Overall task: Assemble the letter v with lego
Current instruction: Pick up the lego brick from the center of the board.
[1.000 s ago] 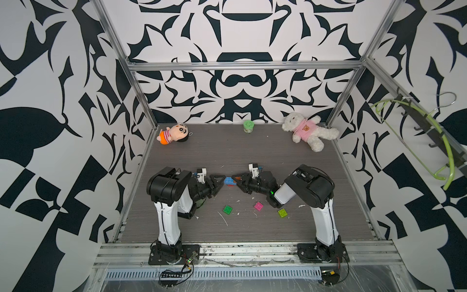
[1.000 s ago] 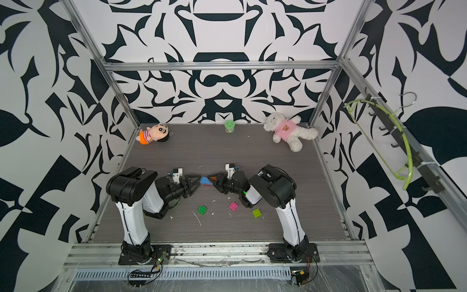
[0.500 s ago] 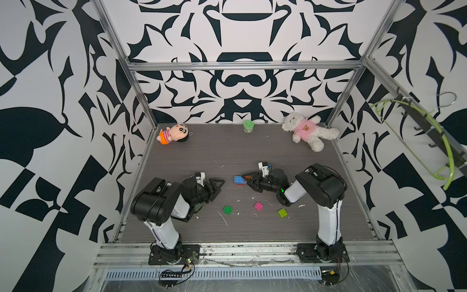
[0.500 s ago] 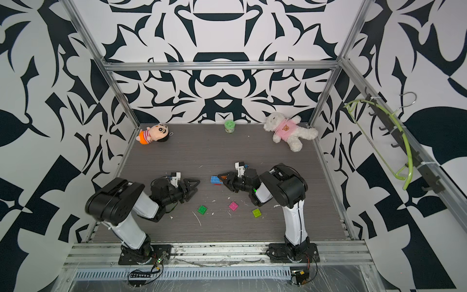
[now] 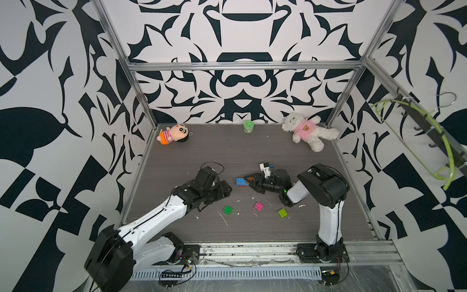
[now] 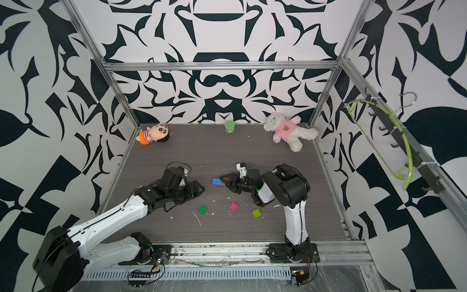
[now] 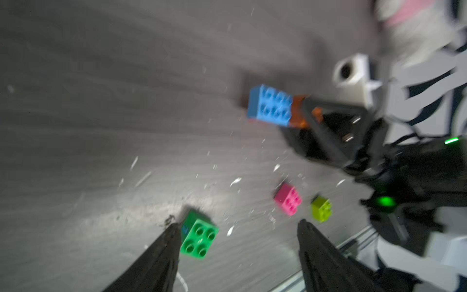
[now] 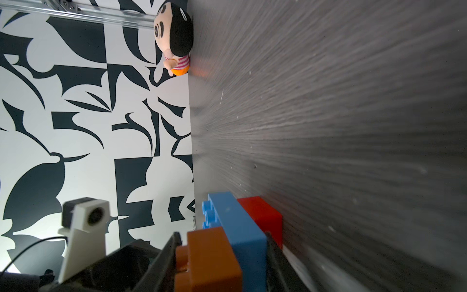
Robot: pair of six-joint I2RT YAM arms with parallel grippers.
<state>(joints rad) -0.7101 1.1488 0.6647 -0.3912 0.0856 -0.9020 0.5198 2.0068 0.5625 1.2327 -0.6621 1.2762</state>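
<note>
My right gripper [image 8: 222, 263] is shut on a joined lego stack: an orange-brown brick [image 8: 209, 260] on a longer blue brick [image 8: 237, 227], with a red brick [image 8: 262, 215] on the blue one's far side. In a top view the stack [image 5: 241, 181] sits just above mid-floor, with the right gripper [image 5: 249, 182] on it. My left gripper [image 7: 237, 226] is open and empty, apart from the stack, with a dark green brick [image 7: 199, 237] on the floor beside one finger. Pink [image 5: 258, 206], lime [image 5: 282, 212] and dark green [image 5: 227, 209] bricks lie loose nearer the front. No letter v stands assembled.
A plush doll [image 5: 174, 133], a small green can [image 5: 248, 126] and a white teddy in a pink shirt [image 5: 308, 132] lie along the back wall. White scraps [image 5: 223, 218] litter the floor near the loose bricks. Metal frame posts edge the floor.
My left gripper has let go of the stack, moved a little toward the front and opened wider. My right gripper has carried the stack a little to the right.
</note>
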